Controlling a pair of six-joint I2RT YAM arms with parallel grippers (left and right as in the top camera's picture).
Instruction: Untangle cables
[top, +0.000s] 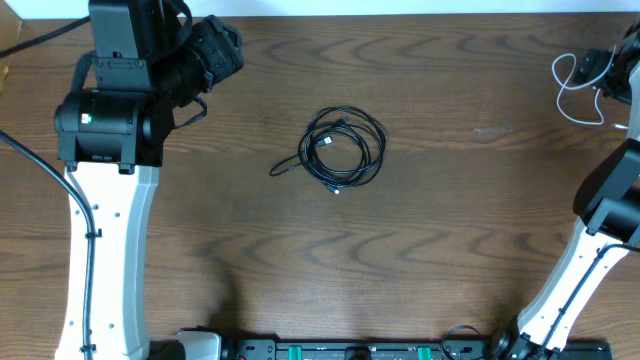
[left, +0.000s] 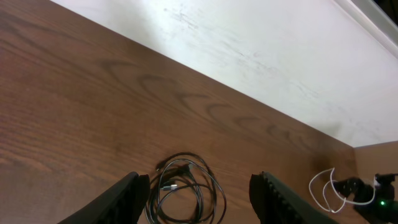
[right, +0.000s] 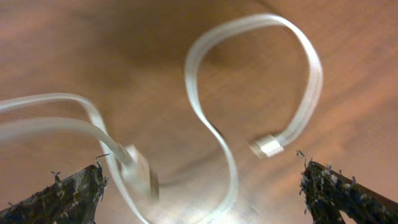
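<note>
A black cable (top: 380, 148) lies coiled in a loose ring at the middle of the wooden table, one small loop trailing out to its left. In the left wrist view the same black cable (left: 221, 195) sits on the table below and between my left gripper's fingers (left: 121, 199), well apart from them. My left gripper (top: 228, 52) hovers at the back left, jaws apart and empty. A white cable (top: 557, 78) lies in loops at the back right. My right gripper (right: 205, 193) hangs wide open just above this white cable (right: 314, 71), both small plugs showing, nothing pinched.
The table's far edge meets a white surface (left: 261, 56). A thick black lead (top: 40, 170) runs along the left arm's base. A black equipment bar (top: 350, 350) lines the front edge. The right arm (top: 600, 230) stands at the right side.
</note>
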